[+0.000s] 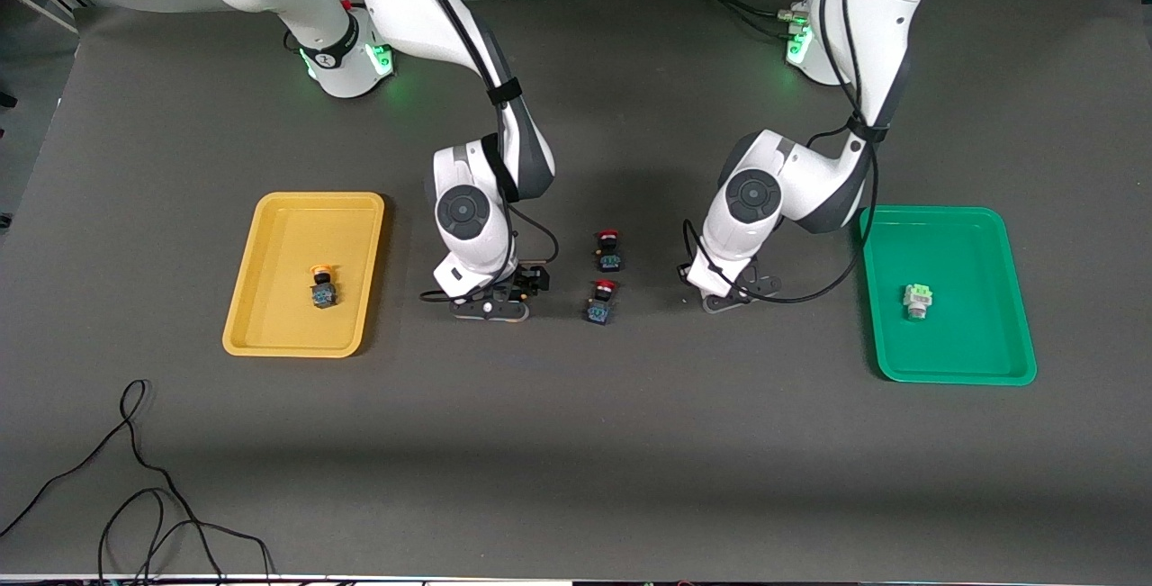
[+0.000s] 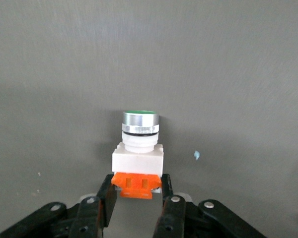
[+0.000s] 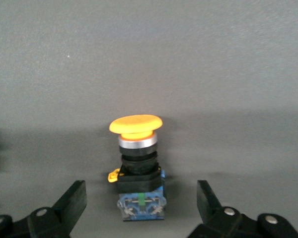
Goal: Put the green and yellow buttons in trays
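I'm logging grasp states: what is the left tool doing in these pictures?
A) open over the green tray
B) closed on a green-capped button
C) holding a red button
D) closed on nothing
B: the left wrist view shows the left tool pinching the orange base of the green-capped button.

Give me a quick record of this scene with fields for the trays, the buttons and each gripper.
yellow tray: holds one yellow button
green tray: holds one green button
red buttons: two on the table between the arms, outside the trays
right gripper: open, fingers either side of a second yellow button
left gripper: shut on a second green button
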